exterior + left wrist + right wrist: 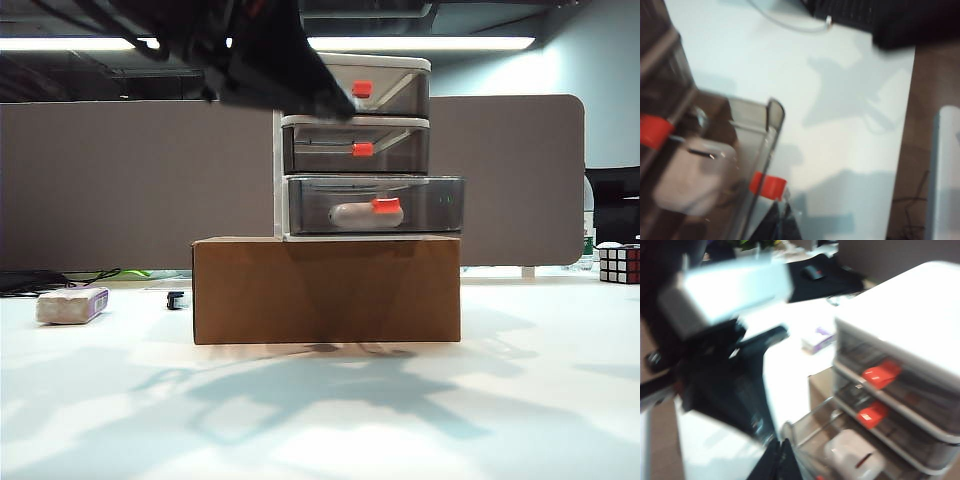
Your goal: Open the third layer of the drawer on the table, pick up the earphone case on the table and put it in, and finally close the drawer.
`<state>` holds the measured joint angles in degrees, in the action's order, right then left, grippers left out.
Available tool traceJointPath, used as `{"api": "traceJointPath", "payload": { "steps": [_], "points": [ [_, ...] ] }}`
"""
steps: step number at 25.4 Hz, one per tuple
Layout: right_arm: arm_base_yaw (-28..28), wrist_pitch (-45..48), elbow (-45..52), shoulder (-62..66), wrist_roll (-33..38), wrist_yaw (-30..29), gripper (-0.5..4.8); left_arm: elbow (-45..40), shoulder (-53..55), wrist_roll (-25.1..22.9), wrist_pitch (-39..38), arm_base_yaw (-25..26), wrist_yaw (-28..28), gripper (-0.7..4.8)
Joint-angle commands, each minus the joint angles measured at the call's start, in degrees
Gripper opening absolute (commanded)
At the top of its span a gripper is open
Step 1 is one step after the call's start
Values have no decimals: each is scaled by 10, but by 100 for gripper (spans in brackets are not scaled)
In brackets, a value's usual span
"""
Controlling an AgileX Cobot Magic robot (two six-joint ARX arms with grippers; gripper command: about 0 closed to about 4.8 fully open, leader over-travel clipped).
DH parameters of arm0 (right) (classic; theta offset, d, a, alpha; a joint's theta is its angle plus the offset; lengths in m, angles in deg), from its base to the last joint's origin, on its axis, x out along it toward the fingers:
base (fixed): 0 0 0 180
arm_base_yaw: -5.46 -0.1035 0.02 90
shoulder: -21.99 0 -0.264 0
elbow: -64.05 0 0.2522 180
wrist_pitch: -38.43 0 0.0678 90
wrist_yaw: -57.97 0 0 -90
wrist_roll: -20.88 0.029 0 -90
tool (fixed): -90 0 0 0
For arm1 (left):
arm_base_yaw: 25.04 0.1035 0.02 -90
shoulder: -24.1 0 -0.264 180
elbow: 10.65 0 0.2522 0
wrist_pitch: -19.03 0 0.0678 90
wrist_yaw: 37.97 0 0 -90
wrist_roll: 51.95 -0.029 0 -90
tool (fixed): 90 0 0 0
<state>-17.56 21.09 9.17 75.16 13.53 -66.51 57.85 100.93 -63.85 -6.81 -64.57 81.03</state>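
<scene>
I read the left pincer (782,220) shut and empty, just over the open bottom drawer (375,205) | right pincer (782,460) closed, held up high | left arm high beside the unit | earphone case (365,215) inside | bench (320,410) white, cardboard box (327,290) beneath

white earphone case (352,214) inside pulled-out third layer (375,206)
</scene>
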Motion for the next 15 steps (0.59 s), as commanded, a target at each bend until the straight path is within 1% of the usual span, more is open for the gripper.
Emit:
{"api": "traceJointPath", "payload": {
  "steps": [1, 5, 7, 10, 14, 15],
  "points": [
    [0, 10, -2, -2, -2, 27, -5, 1, 30, 15, -3, 0, 7, -6],
    [0, 7, -2, -2, -2, 31, -5, 1, 64, 30, -1, -11, 5, -6],
    [0, 11, -2, 0, -2, 64, -5, 1, 71, 30, 2, -19, -22, -6],
    [0, 14, -2, 4, -2, 91, -5, 1, 75, 30, 14, -30, -75, -6],
    [0, 13, -2, 4, -4, 99, -5, 1, 79, 40, 40, -33, -107, -6],
    [0, 13, -2, 4, -4, 102, -5, 1, 82, 46, 45, -33, -125, -6]
  ]
}}
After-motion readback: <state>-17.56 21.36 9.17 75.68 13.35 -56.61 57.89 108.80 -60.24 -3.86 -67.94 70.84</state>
